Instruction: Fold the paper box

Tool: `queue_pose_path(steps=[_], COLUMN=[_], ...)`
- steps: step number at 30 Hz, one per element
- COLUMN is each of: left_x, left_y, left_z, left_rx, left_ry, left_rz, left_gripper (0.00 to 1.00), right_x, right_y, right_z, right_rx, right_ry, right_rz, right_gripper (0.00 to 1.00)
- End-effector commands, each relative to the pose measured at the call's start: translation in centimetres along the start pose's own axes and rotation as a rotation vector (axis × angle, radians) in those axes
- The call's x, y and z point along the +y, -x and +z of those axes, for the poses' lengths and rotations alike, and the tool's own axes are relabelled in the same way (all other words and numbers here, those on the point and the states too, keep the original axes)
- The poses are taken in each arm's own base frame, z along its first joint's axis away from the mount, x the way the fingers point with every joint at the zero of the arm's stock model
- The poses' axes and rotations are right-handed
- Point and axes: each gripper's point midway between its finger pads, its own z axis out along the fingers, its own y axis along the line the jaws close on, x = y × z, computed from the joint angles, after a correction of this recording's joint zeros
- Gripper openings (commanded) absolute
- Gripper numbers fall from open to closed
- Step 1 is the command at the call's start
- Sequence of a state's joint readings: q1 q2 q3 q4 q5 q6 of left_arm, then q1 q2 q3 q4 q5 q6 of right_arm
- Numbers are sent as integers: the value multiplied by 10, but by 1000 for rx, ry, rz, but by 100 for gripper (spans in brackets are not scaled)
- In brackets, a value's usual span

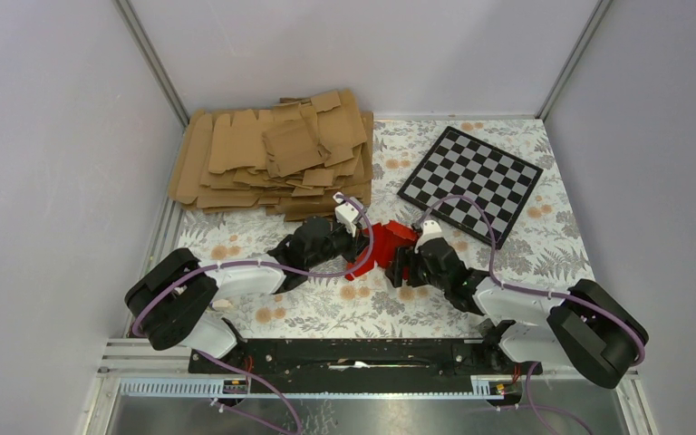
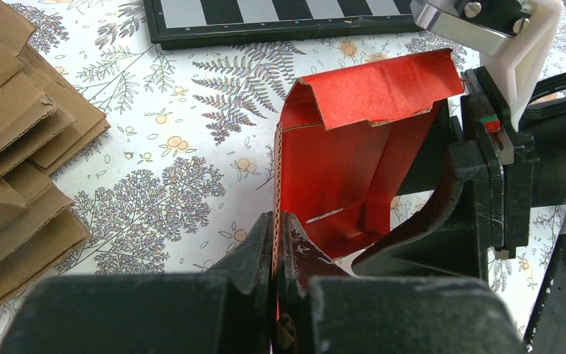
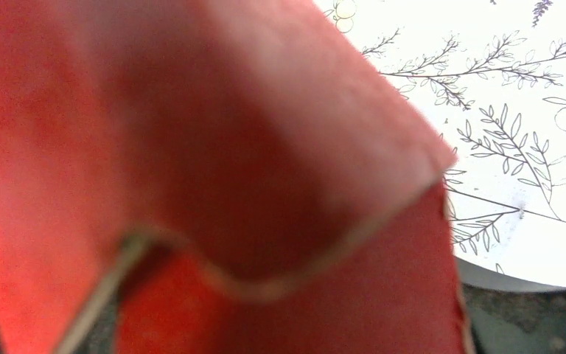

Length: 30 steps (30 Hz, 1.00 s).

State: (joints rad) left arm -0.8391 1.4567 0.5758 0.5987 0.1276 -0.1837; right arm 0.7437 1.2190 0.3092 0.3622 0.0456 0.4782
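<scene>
The paper box (image 1: 385, 237) is bright red card, partly folded, and stands between the two grippers at the middle of the table. In the left wrist view the paper box (image 2: 354, 155) shows an upright wall, a floor panel and a flap bent over its top. My left gripper (image 2: 276, 236) is shut on the near edge of the upright wall. My right gripper (image 2: 405, 199) is at the box's right end with one curved finger (image 2: 427, 236) in front of the card and the other behind it, so it stands open. Blurred red card (image 3: 228, 147) fills much of the right wrist view and hides part of that gripper's fingers.
A heap of brown cardboard blanks (image 1: 272, 159) lies at the back left, close to my left arm. A black-and-white checkered board (image 1: 469, 181) lies at the back right. Grey walls enclose the floral table (image 1: 326, 308) on three sides.
</scene>
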Motion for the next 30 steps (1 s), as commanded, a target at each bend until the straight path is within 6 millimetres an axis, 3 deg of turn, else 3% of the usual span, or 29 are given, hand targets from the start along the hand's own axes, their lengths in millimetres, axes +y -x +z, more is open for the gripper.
queue_pose_path(steps=[1, 7, 10, 14, 22, 30], left_x=[-4, -2, -1, -1, -2, -1], left_y=[10, 10, 10, 11, 11, 11], left_z=[5, 5, 4, 4, 4, 4], left_rx=[-16, -17, -16, -16, -14, -15], left_ry=[-9, 0, 11, 9, 6, 12], left_rz=[13, 13, 14, 14, 14, 16], left_gripper=[0, 0, 0, 0, 0, 0], right_x=[-7, -3, -5, -9, -23, -16], right_y=[-9, 21, 27, 24, 1, 0], right_z=[0, -12, -15, -13, -6, -12], right_rx=[45, -98, -125, -121, 0, 2], right_ry=[-60, -66, -85, -107, -176, -140], right_rz=[-6, 109, 151, 169, 62, -16], right_gripper=[85, 84, 82, 77, 67, 67])
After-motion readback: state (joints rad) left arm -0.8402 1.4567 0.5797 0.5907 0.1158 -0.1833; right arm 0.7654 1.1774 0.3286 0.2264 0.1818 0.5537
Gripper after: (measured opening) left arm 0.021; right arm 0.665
